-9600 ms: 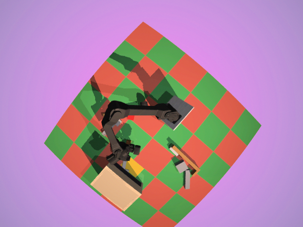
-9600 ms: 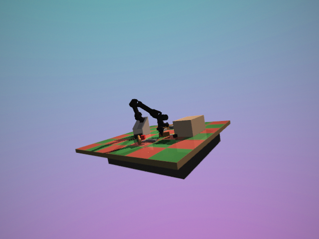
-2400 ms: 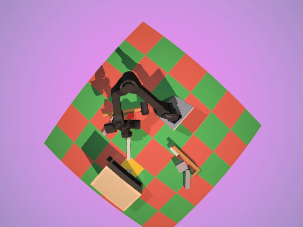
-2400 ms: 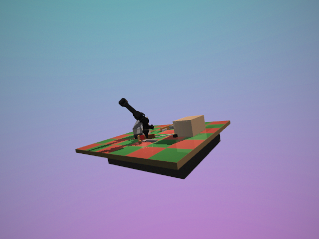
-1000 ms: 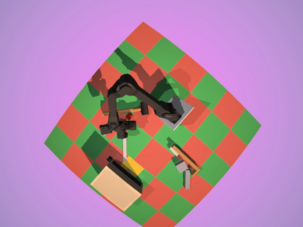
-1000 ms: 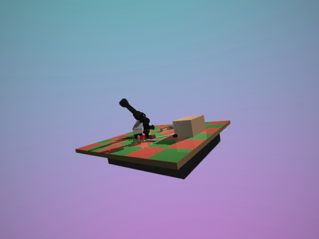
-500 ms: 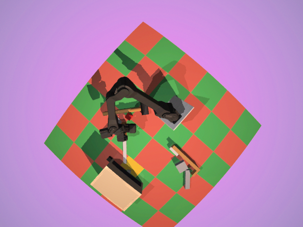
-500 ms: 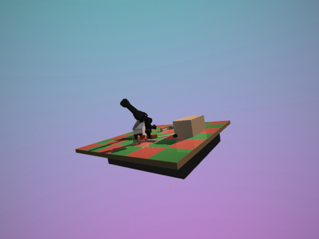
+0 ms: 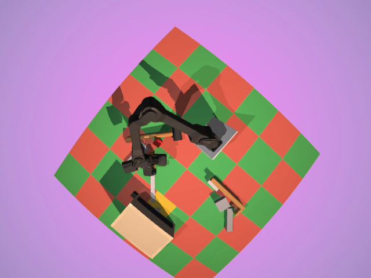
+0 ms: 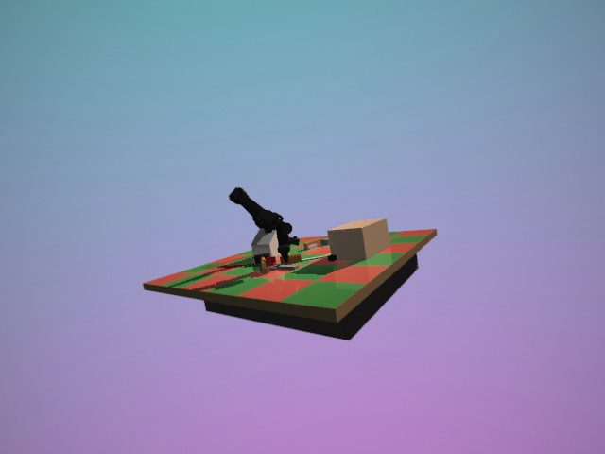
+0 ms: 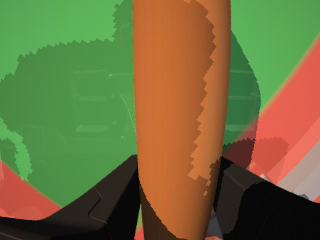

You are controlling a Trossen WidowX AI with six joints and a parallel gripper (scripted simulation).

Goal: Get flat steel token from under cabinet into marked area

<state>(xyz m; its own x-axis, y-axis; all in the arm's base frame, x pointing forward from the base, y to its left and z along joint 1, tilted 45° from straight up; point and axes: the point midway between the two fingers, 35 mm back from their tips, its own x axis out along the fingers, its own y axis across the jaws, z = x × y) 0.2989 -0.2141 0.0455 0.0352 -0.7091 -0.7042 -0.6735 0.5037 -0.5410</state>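
My gripper (image 9: 151, 171) (image 10: 285, 259) (image 11: 174, 163) is shut on the orange handle (image 11: 175, 100) of a tool, held low over the table. The tool's long pale blade (image 9: 152, 186) points at the cabinet (image 9: 142, 230) (image 10: 347, 244), and its end lies over the edge of the yellow marked area (image 9: 169, 206). The token can't be made out on the yellow area. Whether it lies flat or touches the blade end or cabinet can't be seen.
A hammer (image 9: 177, 134) lies behind the gripper, with a red block (image 9: 157, 142) beside it under the arm. Right of the marked area are a wooden bar (image 9: 227, 194) and grey blocks (image 9: 222, 204) (image 9: 229, 219). The arm's base plate (image 9: 231, 131) is farther back.
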